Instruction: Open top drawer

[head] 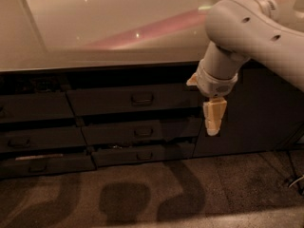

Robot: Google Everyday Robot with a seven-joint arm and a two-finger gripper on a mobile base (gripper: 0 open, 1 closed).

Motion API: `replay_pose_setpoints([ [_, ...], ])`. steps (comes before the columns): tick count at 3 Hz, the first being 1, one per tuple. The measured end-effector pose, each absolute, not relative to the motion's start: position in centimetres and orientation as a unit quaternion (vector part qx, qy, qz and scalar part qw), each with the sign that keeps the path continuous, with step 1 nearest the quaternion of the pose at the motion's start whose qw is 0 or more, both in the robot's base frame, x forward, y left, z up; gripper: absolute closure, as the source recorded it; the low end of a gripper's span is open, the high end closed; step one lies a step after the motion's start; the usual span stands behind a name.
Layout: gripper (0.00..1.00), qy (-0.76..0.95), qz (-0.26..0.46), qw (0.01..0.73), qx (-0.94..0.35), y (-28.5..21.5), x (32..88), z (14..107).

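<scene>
I'm at the approach step: my gripper [214,120] hangs pointing down, fingers open, just right of the closed top drawer [104,101] under the bench [95,61], so next I must swing left to its handle [142,99].

Dim, warm light glares in bright specks and a pink streak on the pale glossy surface [95,32], leaves the wide dark-grey top drawer [104,101] murky, catches the cream claw [213,129] hanging just right of it, and casts soft curved shadows on the speckled brown floor [237,189].
</scene>
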State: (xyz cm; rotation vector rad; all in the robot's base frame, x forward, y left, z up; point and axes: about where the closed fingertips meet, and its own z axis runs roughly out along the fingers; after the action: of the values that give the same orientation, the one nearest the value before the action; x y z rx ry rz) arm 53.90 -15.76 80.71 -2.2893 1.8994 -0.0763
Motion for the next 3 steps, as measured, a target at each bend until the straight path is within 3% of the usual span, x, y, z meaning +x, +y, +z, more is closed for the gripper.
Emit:
replay_pose_setpoints([
  [1, 0.00, 0.605, -0.034, 0.061, -0.793, -11.72, 53.96, 80.53],
  [3, 0.00, 0.574, -0.061, 0.080, -0.813, -11.84, 53.27, 79.75],
])
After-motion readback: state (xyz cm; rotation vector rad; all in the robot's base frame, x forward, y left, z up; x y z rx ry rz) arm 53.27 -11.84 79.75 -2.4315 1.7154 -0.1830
